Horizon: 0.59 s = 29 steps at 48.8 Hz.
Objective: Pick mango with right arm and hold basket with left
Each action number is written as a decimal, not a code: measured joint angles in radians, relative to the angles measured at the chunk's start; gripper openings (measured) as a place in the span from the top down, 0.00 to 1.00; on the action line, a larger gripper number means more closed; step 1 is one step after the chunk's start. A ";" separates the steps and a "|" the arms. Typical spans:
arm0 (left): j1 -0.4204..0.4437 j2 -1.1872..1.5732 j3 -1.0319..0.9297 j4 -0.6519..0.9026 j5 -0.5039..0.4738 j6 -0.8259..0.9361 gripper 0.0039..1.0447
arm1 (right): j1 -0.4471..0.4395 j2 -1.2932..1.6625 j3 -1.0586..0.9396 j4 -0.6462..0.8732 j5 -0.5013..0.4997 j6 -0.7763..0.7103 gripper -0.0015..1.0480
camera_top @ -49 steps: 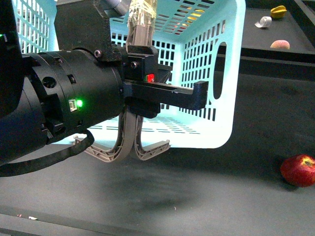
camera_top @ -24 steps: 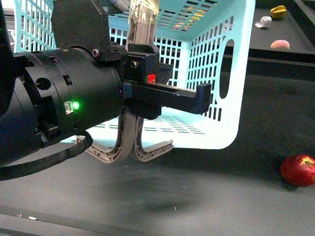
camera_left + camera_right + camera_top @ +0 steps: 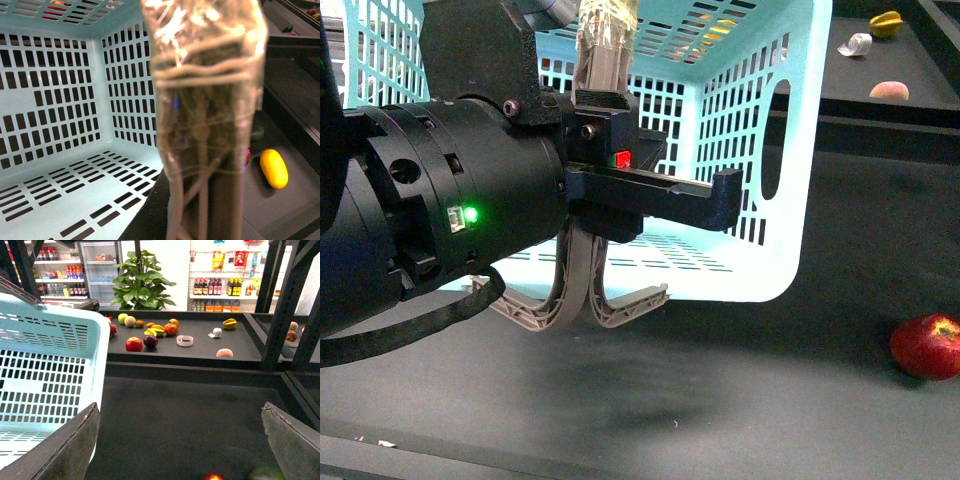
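Your left gripper (image 3: 595,215) is at the light-turquoise slotted plastic basket (image 3: 740,120), so go for the smooth yellow oval mango (image 3: 273,168) on the dark table (image 3: 770,400) with your spread, empty right gripper (image 3: 182,450).

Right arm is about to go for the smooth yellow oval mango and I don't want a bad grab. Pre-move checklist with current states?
1. Right gripper open and empty: ok.
2. Smooth yellow oval mango located: ok, on the dark tabletop outside the light-turquoise slotted plastic basket, left wrist view only.
3. Mango in right wrist view: not ok, not visible.
4. Left gripper hold on basket: cannot tell, contact hidden.
5. Clearance around mango: cannot tell; a small red object beside it is mostly hidden.
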 joint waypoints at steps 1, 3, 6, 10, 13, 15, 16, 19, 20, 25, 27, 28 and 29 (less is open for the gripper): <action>0.000 0.000 0.000 0.000 0.000 0.000 0.96 | 0.000 0.000 0.000 0.000 0.000 0.000 0.08; 0.000 0.000 0.000 0.000 0.000 0.001 0.96 | 0.000 0.000 0.000 0.000 0.000 0.000 0.08; 0.000 0.000 0.000 0.000 0.000 0.001 0.96 | 0.000 0.000 0.000 0.000 0.000 0.000 0.08; 0.000 0.000 0.000 0.000 0.000 0.002 0.96 | 0.000 0.000 0.000 0.000 0.000 0.000 0.08; 0.000 0.000 0.000 0.000 0.000 0.002 0.96 | 0.000 0.000 0.000 0.000 0.000 0.000 0.08; 0.000 0.000 0.000 0.000 0.000 0.003 0.96 | 0.000 0.000 0.000 0.000 0.000 0.000 0.08; 0.000 0.000 0.000 0.000 0.000 0.003 0.96 | 0.000 0.000 0.000 0.000 0.000 0.000 0.08; 0.000 0.000 0.000 0.000 0.000 0.003 0.96 | 0.000 0.000 0.000 0.000 0.000 0.000 0.08; 0.000 0.000 0.000 0.000 0.000 0.003 0.96 | 0.000 0.000 0.000 0.000 0.000 0.000 0.08; 0.000 0.000 0.000 0.000 0.000 0.003 0.96 | 0.040 0.034 0.023 -0.070 0.139 0.028 0.08; 0.000 0.000 0.000 0.000 0.000 0.004 0.96 | 0.065 0.101 0.042 -0.100 0.260 0.057 0.08; 0.000 -0.001 0.000 0.000 0.000 0.003 0.96 | 0.063 0.129 0.045 -0.099 0.299 0.067 0.08; 0.000 -0.001 0.000 0.000 0.000 0.003 0.96 | 0.058 0.156 0.048 -0.094 0.315 0.073 0.08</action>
